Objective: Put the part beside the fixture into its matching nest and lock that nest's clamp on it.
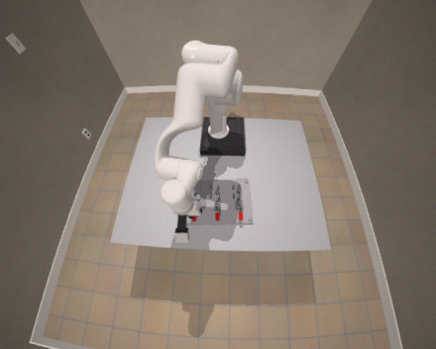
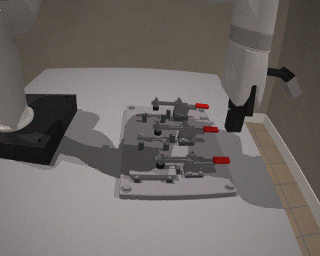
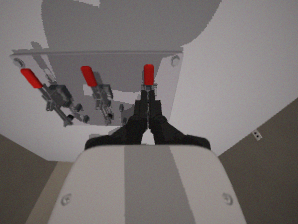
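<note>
- The white arm (image 1: 190, 94) (image 2: 252, 33) arches out from its base, elbow high, forearm descending.
- The wrist section (image 1: 176, 195) (image 2: 246, 69) stands nearly upright above the desk, leaning slightly.
- The black tool (image 1: 196, 213) (image 2: 234, 129) (image 3: 148, 98) points downward, raised off the desk.
- Its two fingers are together, closed, with nothing gripped between them.
</note>
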`<action>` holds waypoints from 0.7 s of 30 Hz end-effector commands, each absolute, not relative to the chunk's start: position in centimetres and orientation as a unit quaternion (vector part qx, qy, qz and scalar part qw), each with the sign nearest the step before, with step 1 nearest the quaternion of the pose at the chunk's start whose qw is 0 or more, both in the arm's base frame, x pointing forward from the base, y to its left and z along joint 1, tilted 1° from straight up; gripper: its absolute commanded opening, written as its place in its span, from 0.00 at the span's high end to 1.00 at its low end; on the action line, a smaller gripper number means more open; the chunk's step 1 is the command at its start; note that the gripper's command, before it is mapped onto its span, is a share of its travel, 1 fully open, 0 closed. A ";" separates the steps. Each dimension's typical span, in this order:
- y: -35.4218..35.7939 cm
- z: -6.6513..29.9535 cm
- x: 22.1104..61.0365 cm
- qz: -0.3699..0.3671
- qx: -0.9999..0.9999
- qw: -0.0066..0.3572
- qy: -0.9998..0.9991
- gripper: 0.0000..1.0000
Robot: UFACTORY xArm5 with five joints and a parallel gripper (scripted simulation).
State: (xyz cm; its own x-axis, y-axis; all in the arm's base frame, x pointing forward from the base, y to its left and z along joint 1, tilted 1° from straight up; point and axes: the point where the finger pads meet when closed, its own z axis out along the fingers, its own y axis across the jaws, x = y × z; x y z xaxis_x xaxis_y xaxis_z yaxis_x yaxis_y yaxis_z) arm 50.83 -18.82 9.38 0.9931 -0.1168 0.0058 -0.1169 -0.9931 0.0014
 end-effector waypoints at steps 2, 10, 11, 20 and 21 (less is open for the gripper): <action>-18.9 9.6 51.0 0.005 0.998 0.002 -0.059 0.00; -18.9 9.6 51.0 0.005 0.998 0.002 -0.059 0.00; -18.9 9.6 51.0 0.005 0.998 0.002 -0.059 0.00; -18.9 9.6 51.0 0.005 0.998 0.002 -0.059 0.00; -18.9 9.6 51.0 0.005 0.998 0.002 -0.059 0.00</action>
